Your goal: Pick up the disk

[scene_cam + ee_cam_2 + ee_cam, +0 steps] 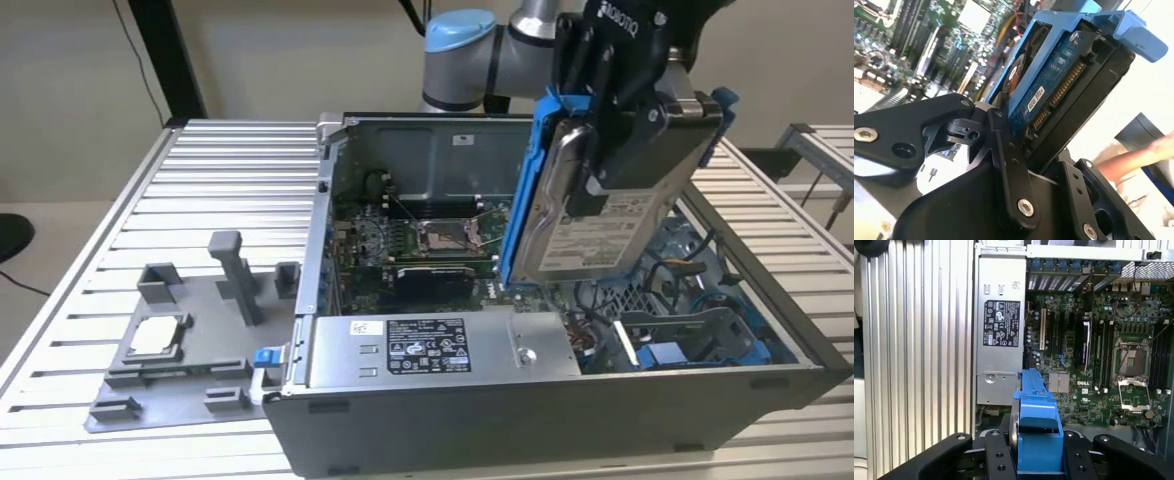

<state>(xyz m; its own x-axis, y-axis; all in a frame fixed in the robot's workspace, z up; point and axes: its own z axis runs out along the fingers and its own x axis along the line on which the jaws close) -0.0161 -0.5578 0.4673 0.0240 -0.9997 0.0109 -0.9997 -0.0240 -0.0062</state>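
The black two-fingered claw (627,150) is clamped on the flat silver-grey metal disk in its blue plastic carrier (601,215), holding it nearly upright above the open grey computer case (534,390), clear of the drive bay at about 5 o'clock. In the second wrist view the fingers (1004,150) grip its broad faces near one end. The disk looks stiff, fairly heavy and shock-sensitive; the smooth metal could slip, so the carrier's edges seem the safer hold.

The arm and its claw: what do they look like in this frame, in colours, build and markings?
The arm is silver-grey tubing with a rounded light-blue joint cap. The claw is matte black with white lettering on its body. In the second wrist view its fingers are flat black linkage bars joined by silver screws and pivot pins.
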